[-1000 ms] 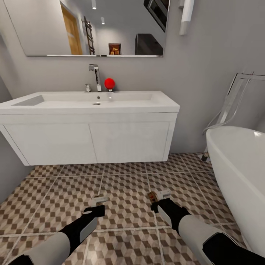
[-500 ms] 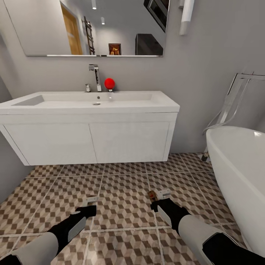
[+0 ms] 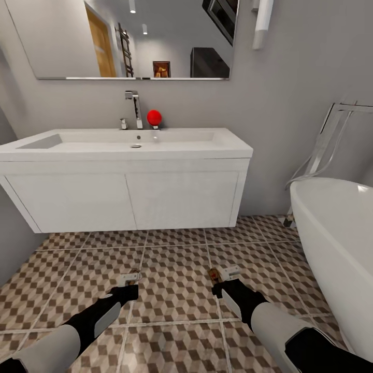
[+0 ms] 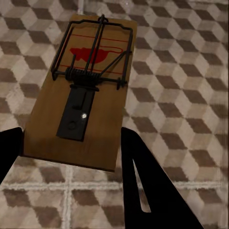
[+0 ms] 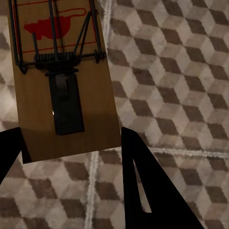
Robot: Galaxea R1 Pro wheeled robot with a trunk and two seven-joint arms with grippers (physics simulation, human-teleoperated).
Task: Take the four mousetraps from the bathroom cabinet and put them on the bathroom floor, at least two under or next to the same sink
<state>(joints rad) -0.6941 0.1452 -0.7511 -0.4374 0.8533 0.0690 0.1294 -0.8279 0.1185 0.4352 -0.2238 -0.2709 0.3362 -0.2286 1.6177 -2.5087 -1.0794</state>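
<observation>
Both arms reach forward and low over the bathroom floor (image 3: 176, 269), in front of the white sink cabinet (image 3: 124, 199).

The left hand (image 3: 126, 288) sits just above the tiles, its dark fingers (image 4: 148, 191) spread on either side of the near end of a mousetrap (image 4: 81, 95). From the left wrist view the trap appears to lie flat on the cube-patterned tiles; whether the fingers press its edges cannot be told. In the head view this trap shows only as a small brown bit by the pale part of the gripper.

The right hand (image 3: 224, 282) is posed the same way, slightly farther forward. Its fingers (image 5: 143, 186) flank the near end of a second mousetrap (image 5: 59, 81). Whether they grip it cannot be told either. In the head view that trap (image 3: 223, 273) lies at the fingertips.

Each trap carries a red mouse-shaped print under its wire bar; no writing can be read.

The sink (image 3: 129, 142) has a chrome tap (image 3: 134, 109) and a red ball (image 3: 154, 117) behind the basin, under a wall mirror (image 3: 129, 39). A white bathtub (image 3: 336, 243) stands at the right, close to the right arm.
</observation>
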